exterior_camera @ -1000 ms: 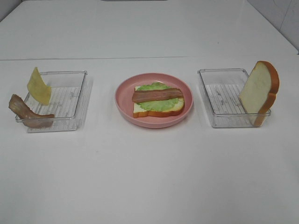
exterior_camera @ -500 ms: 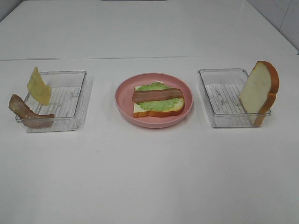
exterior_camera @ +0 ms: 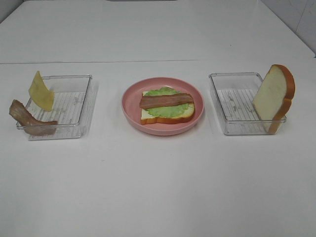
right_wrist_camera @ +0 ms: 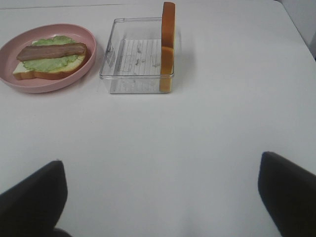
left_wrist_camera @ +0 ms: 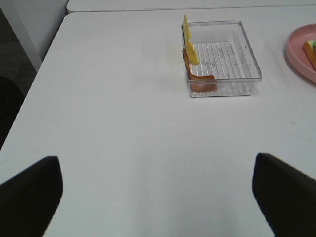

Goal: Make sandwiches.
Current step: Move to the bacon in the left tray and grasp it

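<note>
Entry: part-built sandwich (exterior_camera: 167, 107) lay on the pink plate (exterior_camera: 129, 109) at the middle of the worktop (exterior_camera: 158, 187), well apart from my left gripper (left_wrist_camera: 157, 197) and right gripper (right_wrist_camera: 160, 197). Both were spread wide and held nothing. The second bread slice (exterior_camera: 274, 96) leaned upright in the right tray (exterior_camera: 232, 106).

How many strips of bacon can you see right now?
2. One bacon strip lies across the lettuce on the pink plate; the second bacon strip hangs over the rim of the left tray, by the cheese. None looks hidden.

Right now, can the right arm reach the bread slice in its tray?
Probably yes: the bread slice stands exposed at the tray edge, with only bare table before the open right tool.
</note>
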